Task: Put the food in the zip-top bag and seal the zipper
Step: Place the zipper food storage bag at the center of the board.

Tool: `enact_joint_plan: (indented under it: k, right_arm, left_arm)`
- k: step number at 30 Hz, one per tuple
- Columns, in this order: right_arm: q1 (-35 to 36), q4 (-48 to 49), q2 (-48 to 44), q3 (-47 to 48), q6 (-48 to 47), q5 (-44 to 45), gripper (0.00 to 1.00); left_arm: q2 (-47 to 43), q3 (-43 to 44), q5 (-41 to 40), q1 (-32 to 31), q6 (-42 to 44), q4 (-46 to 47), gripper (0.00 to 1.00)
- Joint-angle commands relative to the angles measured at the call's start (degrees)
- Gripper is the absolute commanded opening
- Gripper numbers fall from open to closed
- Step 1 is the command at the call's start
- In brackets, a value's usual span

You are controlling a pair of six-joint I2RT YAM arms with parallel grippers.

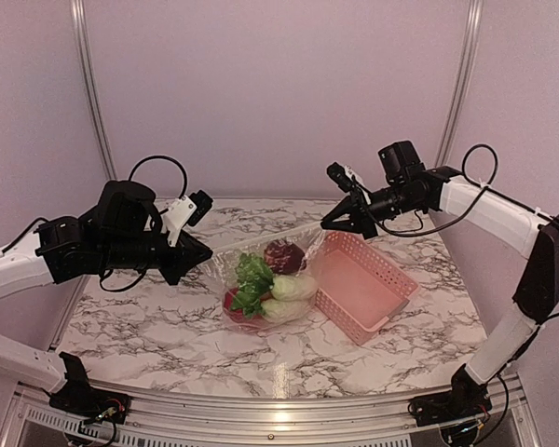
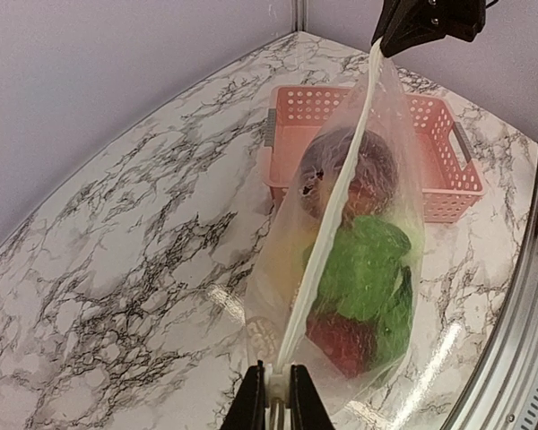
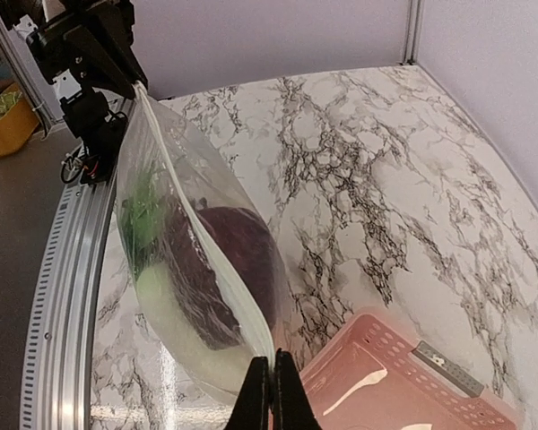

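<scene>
The marble-patterned table (image 1: pixel 140 345) is hard, flat and glossy. On it stands the pink basket (image 1: pixel 382 261), a stiff rectangular tub with slotted walls that looks empty. Just beside the basket, on its side toward the left arm, is the clear bag (image 1: pixel 307 250). Its belly sags to the table and its mouth edge is lifted and stretched in a line that starts above the basket's near corner. The film is thin, soft, wrinkled and probably slippery. It weighs little itself, but the load inside drags it down, so I would not hold it by the bare film. All the food in view sits inside the bag: a round dark purple piece (image 2: pixel 359 175) nearest the basket, then a crinkled green leafy one (image 2: pixel 368 269), pale smooth oblong ones (image 1: pixel 293 287) and a red piece (image 2: pixel 341 340) farthest from it. They look like hard, light toys that would roll if spilled. The zipper (image 2: pixel 327 242) is a narrow whitish strip, the stiffest part of the bag and the best place to grip. Whether it is pressed together along its whole length cannot be told. The right gripper (image 3: pixel 271 394) is pinched closed on the strip's end by the basket, and the left gripper (image 2: pixel 275 394) is pinched closed on the far end.
</scene>
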Motion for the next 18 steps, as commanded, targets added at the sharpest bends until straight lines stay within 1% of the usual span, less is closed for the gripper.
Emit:
enact_joint_plan:
  k: [1, 5, 9, 11, 14, 16, 18]
  right_arm:
    - [0.4, 2.0, 3.9, 5.8, 1.0, 2.0, 0.00]
    - [3.0, 2.1, 9.9, 14.4, 1.5, 2.5, 0.00]
    - [3.8, 2.3, 15.6, 25.1, 3.6, 1.0, 0.00]
    - [3.8, 2.8, 17.0, 27.5, 4.1, 0.8, 0.00]
    - [4.0, 4.3, 17.0, 25.4, 3.9, 1.0, 0.00]
    - [4.5, 5.0, 16.4, 21.5, 3.7, 1.4, 0.14]
    - [5.2, 4.4, 15.6, 17.8, 3.3, 1.1, 0.20]
  left_arm:
    - [0.6, 0.0, -0.9, 4.9, 1.8, 1.4, 0.00]
    - [4.1, 5.7, -1.7, 8.5, 6.1, 2.1, 0.00]
    - [8.0, 12.3, -1.8, 11.7, 10.6, -1.0, 0.00]
    - [8.5, 14.0, -2.1, 12.3, 11.7, -2.5, 0.00]
    - [6.7, 11.9, -1.5, 12.3, 11.1, -2.2, 0.00]
    - [5.0, 8.4, 0.4, 12.3, 9.4, -1.6, 0.00]
    - [3.2, 4.4, 3.8, 12.3, 7.6, -0.8, 0.06]
